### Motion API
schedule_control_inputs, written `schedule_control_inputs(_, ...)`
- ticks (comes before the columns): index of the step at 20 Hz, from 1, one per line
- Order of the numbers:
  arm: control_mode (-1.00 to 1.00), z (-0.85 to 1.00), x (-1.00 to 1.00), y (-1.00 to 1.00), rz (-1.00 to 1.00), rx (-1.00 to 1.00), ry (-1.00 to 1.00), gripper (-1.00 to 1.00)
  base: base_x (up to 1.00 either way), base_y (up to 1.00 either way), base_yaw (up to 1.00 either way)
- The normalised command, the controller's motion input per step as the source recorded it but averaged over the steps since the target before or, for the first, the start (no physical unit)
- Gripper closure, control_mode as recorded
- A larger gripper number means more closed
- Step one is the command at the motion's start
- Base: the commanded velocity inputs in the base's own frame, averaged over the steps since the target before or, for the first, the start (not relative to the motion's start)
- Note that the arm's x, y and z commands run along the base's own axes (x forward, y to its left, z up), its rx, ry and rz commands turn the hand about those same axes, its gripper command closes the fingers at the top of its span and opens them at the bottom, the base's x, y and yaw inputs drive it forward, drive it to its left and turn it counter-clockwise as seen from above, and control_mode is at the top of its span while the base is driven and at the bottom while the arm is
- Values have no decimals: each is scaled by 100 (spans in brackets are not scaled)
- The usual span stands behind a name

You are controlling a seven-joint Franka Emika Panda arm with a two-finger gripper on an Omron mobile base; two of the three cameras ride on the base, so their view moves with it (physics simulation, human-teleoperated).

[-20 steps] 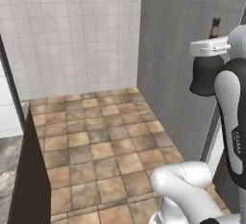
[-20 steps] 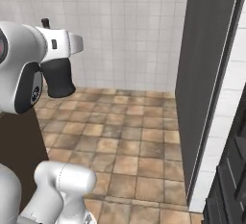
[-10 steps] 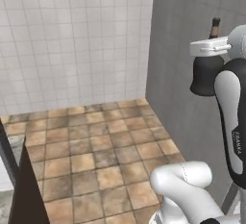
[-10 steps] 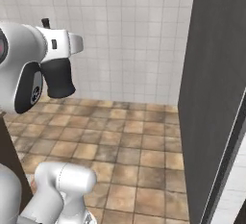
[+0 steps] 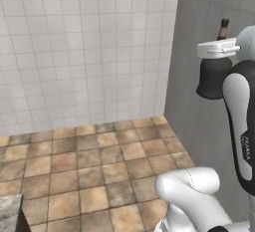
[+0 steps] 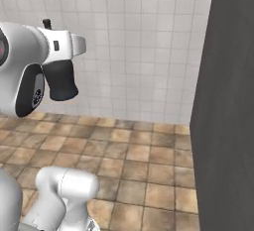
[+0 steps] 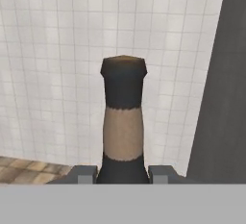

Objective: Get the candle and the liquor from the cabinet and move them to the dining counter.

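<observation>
The liquor (image 7: 123,122) is a black bottle with a tan neck band and a dark cap. Its neck stands upright between my two fingertips, and my gripper (image 7: 122,175) is shut on it. In the left base view the liquor (image 5: 213,79) hangs high at the right under the white hand, and my gripper (image 5: 215,57) clamps it just below the neck. The right base view has the liquor (image 6: 59,79) at the upper left, held by my gripper (image 6: 58,59). The candle, the cabinet and the dining counter are out of view.
A white tiled wall (image 5: 84,52) stands ahead over a brown tiled floor (image 5: 99,161). A tall dark grey panel (image 6: 228,126) rises on the right. A corner of grey marble (image 5: 7,216) shows at the lower left edge; which counter it belongs to I cannot tell.
The whole picture has shifted as the base moved: the grey panel's edge slid right and the dark unit at the left dropped out of the frame. The bottle stays held the same way.
</observation>
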Motion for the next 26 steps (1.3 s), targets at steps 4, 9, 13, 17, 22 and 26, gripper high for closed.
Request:
schedule_control_inputs(4, 100, 0, 0, 0, 0, 0, 0, 100, 100, 35, 8)
schedule_control_inputs(9, 100, 0, 0, 0, 0, 0, 0, 100, 100, 38, 40)
schedule_control_inputs(13, 100, 0, 0, 0, 0, 0, 0, 100, 89, 1, 81)
schedule_control_inputs(17, 100, 0, 0, 0, 0, 0, 0, 100, 56, 0, 89)
schedule_control_inputs(22, 100, 0, 0, 0, 0, 0, 0, 100, 47, 0, 92)
schedule_control_inputs(26, 100, 0, 0, 0, 0, 0, 0, 100, 69, 3, 83)
